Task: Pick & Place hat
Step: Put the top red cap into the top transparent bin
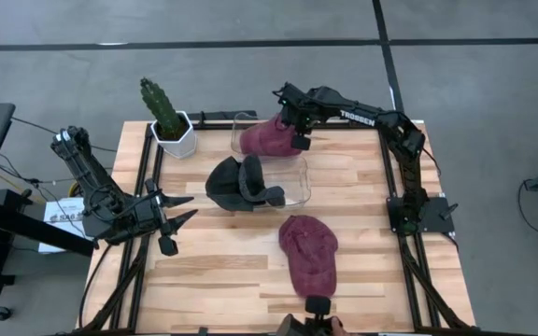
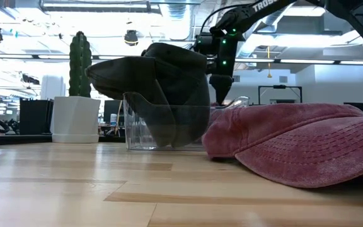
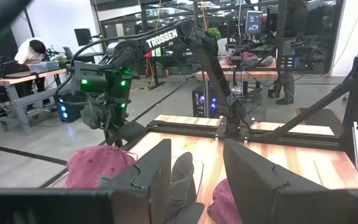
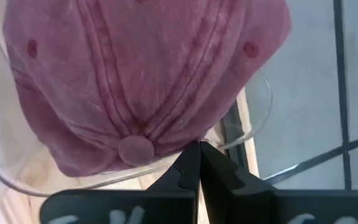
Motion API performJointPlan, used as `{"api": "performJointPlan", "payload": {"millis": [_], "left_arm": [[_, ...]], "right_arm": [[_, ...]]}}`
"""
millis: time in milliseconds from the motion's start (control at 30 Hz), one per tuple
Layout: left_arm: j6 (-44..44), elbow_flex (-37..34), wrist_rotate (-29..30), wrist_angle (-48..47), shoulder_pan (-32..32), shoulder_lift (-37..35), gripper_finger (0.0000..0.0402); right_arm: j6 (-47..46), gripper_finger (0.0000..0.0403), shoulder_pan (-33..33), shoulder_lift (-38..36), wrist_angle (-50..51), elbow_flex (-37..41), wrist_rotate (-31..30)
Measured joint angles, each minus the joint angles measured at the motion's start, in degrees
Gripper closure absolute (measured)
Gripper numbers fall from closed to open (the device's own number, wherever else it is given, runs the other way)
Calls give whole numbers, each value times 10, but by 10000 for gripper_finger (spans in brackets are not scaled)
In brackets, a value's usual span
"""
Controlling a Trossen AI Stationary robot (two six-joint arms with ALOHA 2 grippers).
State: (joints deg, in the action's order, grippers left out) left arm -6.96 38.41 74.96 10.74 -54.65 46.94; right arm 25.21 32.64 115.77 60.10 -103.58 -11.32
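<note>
A maroon hat [image 1: 264, 138] sits at the far end of a clear container [image 1: 299, 189], with my right gripper [image 4: 199, 148] shut at its crown. A dark hat [image 1: 236, 182] is draped over the container's left wall. A second maroon hat [image 1: 308, 252] lies flat on the table nearer the front edge. My left gripper [image 1: 192, 207] waits open high above the table's left side, pointing level toward the container, with nothing between its fingers. My right gripper pinches the maroon hat's crown cloth [image 4: 182, 138] between its two fingertips, just beside the top button [image 4: 137, 149]. The fingers come from above, slanting steeply down. The hat spreads out below them over the container's far end; whether it rests on the floor there I cannot tell.
A potted cactus [image 1: 168, 119] in a white pot stands at the table's far left corner. Dark frame rails [image 1: 395, 201] run along the table's left and right edges. Bare wood lies to the left of the near maroon hat.
</note>
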Motion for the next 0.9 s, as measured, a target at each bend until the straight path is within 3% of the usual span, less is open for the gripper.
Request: {"api": "performJointPlan", "payload": {"millis": [300,600,900], "left_arm": [[0,0,0,0,0,0,257],[0,0,0,0,0,0,257],[0,1,0,0,0,0,257]], "right_arm": [[-1,403,-3,4,-6,0,14],[2,403,-23,12,-5,0,127],[7,403,-37,11,-24,-7,166]]}}
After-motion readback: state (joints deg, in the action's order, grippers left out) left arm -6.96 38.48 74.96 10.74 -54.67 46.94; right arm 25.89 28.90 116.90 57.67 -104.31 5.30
